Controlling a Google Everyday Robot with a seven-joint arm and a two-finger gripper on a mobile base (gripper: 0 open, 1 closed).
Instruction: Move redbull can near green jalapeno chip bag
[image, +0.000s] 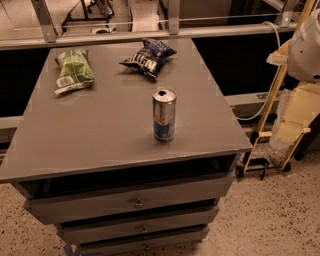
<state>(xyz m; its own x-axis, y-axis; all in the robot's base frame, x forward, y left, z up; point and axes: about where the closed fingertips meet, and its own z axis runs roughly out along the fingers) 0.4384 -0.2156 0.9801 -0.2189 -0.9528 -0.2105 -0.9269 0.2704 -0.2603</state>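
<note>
I am looking at a task that is not yet begun. The gripper (292, 120) is hanging beyond the table's (100, 135) right edge, and it is open. The can (164, 114) is standing upright well to the gripper's left, untouched. The green bag (74, 71) is lying farther left and back, well apart from the can. The reach, the grasp and the carry are all waiting to be done.

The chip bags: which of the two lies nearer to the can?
The dark blue bag, just behind the redbull can; the green jalapeno chip bag lies far left. The claw hangs right, off the table.
</note>
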